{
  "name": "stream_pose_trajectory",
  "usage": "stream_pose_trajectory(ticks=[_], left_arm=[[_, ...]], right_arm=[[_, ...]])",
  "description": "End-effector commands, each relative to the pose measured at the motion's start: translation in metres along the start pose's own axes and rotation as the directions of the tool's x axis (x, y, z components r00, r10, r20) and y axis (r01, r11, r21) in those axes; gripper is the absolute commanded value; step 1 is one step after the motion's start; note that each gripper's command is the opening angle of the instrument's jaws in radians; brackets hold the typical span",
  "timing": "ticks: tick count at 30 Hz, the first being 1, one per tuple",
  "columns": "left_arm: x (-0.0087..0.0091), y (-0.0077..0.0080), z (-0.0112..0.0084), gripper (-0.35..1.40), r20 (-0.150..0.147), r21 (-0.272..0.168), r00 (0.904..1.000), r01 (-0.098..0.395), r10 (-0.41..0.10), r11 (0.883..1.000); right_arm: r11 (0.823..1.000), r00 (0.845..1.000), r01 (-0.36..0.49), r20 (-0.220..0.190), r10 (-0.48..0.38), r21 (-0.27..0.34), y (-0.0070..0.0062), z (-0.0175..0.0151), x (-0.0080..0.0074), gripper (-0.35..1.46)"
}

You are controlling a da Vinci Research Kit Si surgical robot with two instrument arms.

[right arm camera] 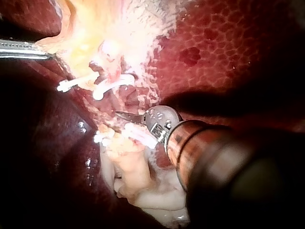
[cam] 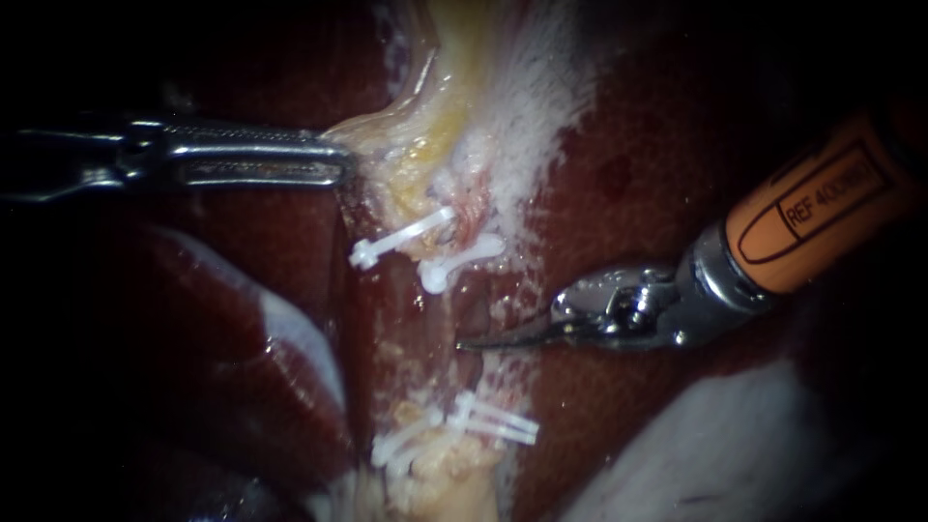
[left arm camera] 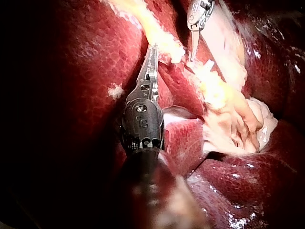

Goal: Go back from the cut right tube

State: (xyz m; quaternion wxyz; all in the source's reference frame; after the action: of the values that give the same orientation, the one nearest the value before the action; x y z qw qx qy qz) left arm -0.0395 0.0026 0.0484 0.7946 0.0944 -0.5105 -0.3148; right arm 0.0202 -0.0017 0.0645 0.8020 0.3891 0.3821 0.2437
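Note:
My right instrument [cam: 483, 340] comes in from the right on an orange shaft. Its thin curved blades lie together and hold nothing, their tip beside the gap in the cut right tube [cam: 476, 311]. Two white clips [cam: 459, 261] sit above this gap and several white clips [cam: 498, 420] below it. My left instrument [cam: 333, 162] reaches in from the left, its jaws shut on the yellowish tissue [cam: 387, 145] above the upper clips. In the right wrist view the blades [right arm camera: 126, 114] lie between the upper clips [right arm camera: 112, 83] and the lower clips [right arm camera: 138, 133].
Dark red liver [cam: 657, 145] surrounds the clipped strip on both sides. A pale whitish fold [cam: 735, 445] lies below my right instrument. In the left wrist view my left instrument [left arm camera: 151, 59] lies along the liver, and the other instrument's blades [left arm camera: 192, 52] point into the gap between the clipped ends.

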Motion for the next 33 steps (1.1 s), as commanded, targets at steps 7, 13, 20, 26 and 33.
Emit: stream_pose_trajectory(ticks=[7, 13, 20, 26, 33], left_arm=[[0.0000, 0.0000, 0.0000, -0.35, 0.000, -0.001, 1.0000, 0.000, 0.000, 1.000], [0.0000, 0.0000, 0.0000, -0.35, 0.000, -0.001, 1.0000, 0.000, 0.000, 1.000], [0.0000, 0.0000, 0.0000, -0.35, 0.000, -0.001, 1.0000, 0.000, 0.000, 1.000], [0.0001, -0.0001, 0.0000, -0.35, 0.000, -0.001, 1.0000, 0.000, 0.000, 1.000], [0.0001, -0.0001, 0.0000, -0.35, 0.000, -0.001, 1.0000, -0.001, 0.001, 1.000]], right_arm=[[1.000, 0.999, 0.004, -0.032, -0.004, 0.020, 0.0000, 0.0003, -0.0001, -0.35], [0.998, 0.999, 0.022, -0.042, -0.020, 0.056, 0.0000, 0.0006, -0.0002, -0.35], [0.997, 0.998, 0.051, -0.051, -0.049, 0.055, 0.0000, 0.0008, -0.0005, -0.33], [0.998, 0.997, 0.050, -0.061, -0.047, 0.045, 0.0000, 0.0007, -0.0005, -0.06], [0.998, 0.997, 0.049, -0.061, -0.046, 0.046, 0.0000, 0.0005, -0.0005, 0.09]])
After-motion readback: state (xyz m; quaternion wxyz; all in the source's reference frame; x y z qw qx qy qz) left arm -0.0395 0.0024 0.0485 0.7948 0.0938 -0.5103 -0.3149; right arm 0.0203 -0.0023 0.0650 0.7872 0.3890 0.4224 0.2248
